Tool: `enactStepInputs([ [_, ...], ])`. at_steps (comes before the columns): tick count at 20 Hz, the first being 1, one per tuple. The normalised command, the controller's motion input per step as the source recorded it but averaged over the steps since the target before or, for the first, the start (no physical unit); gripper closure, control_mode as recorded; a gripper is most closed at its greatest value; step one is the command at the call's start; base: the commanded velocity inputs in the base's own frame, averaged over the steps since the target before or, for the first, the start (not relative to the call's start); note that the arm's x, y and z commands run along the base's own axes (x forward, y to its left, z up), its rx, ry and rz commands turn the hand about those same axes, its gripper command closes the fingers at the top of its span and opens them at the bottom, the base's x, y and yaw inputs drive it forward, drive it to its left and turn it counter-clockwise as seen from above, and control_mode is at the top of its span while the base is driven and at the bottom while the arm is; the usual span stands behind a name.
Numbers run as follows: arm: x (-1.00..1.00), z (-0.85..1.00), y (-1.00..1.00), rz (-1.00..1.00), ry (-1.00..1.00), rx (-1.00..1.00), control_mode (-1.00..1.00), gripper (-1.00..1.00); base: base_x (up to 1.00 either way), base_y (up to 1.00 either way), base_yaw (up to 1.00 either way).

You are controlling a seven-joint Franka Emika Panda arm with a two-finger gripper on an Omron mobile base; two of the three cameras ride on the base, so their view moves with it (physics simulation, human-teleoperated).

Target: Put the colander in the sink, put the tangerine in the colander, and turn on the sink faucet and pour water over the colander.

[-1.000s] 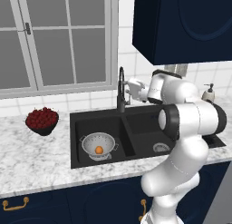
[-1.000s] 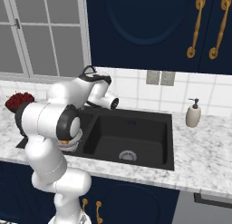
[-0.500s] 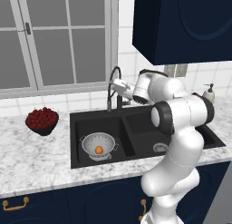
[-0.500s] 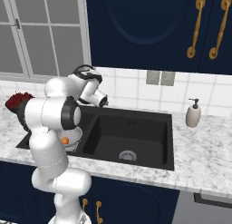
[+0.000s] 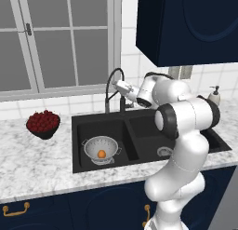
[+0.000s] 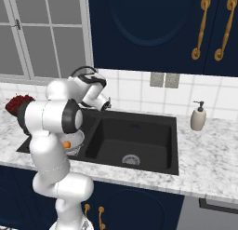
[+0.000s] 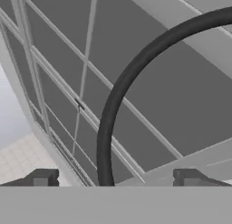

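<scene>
Arching leftward over the colander basin, sink faucet spout, jaws spread wide — empty — flanking its curve.

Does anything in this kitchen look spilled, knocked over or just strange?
Nothing stands out. The colander sits upright in the left basin of the sink with the tangerine inside. The bowl of berries and the soap bottle stand upright on the counter. The open gripper is up by the faucet.

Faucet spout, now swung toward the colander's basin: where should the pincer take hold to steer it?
Grip the arched neck of the faucet, coming from the right where the open pincer sits: in the hand view the thin curved tube rises between both fingertips.
</scene>
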Motion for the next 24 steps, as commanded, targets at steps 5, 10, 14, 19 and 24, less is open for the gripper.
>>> enactStepInputs([
  [5,-0.66,0.53,-0.52,-0.05,-0.01,0.12,-1.00,-1.00,0.00,0.00,0.00],
  [10,-0.31,0.14,-0.27,-0.19,0.36,0.26,-1.00,-1.00,0.00,0.00,0.00],
  [14,-0.38,-0.03,-0.54,-0.04,0.49,0.41,-1.00,-1.00,0.00,0.00,0.00],
  [19,-0.50,-0.25,-0.58,0.00,0.11,0.48,-1.00,-1.00,0.00,0.00,0.00],
  [24,-0.23,-0.31,-0.64,0.00,0.10,0.64,-1.00,-1.00,0.00,0.00,0.00],
])
